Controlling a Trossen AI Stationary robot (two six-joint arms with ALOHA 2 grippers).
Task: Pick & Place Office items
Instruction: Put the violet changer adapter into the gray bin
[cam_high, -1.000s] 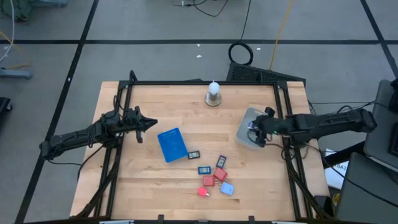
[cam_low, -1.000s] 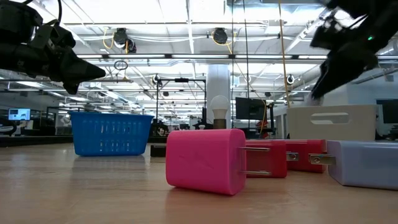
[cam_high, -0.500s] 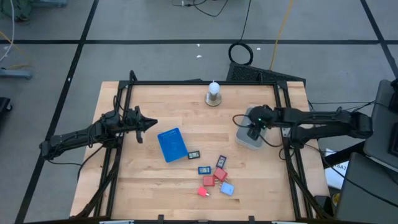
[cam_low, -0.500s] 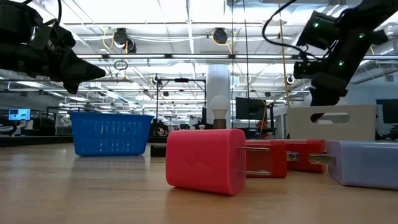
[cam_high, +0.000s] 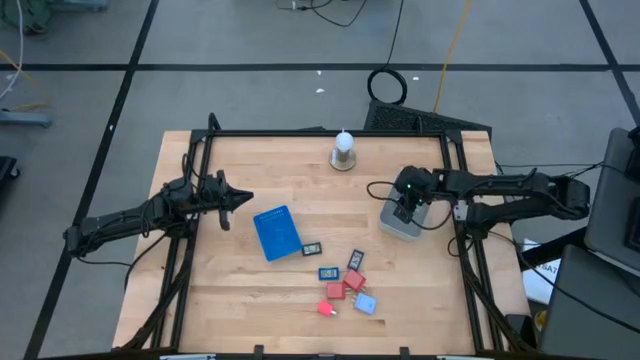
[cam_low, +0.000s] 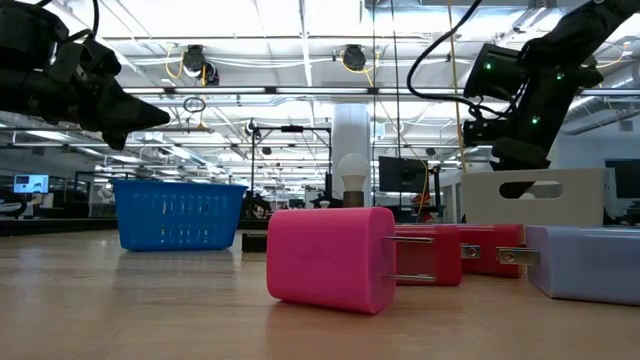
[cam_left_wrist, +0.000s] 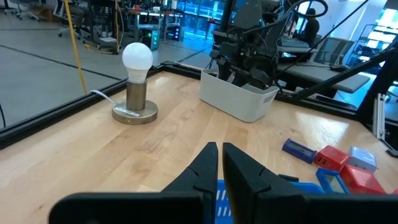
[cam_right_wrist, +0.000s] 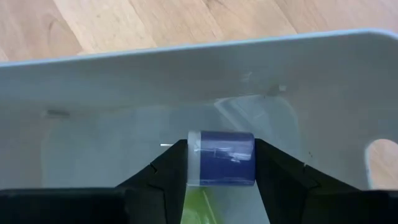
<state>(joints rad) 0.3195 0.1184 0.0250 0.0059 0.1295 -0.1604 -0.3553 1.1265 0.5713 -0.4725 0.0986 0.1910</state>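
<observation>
From where I stood, the right gripper had moved further in over the grey square plastic container at the table's right side than half a second earlier, and now hung directly above its inside. Its fingers were clamped on a small blue rectangular block with a pale end, held just above the container's floor, with the pale wall behind it. In the low view the arm had slid left and lower against the container's rim.

The left gripper had not shifted; it hovered above the left part of the wooden table, fingers pressed together and empty.

The remaining office items, red blocks, a light-blue block and dark rectangles, lay as before in a loose cluster near the front edge, beside the flat blue basket. The white bulb on its round base stood unmoved at the far side.
</observation>
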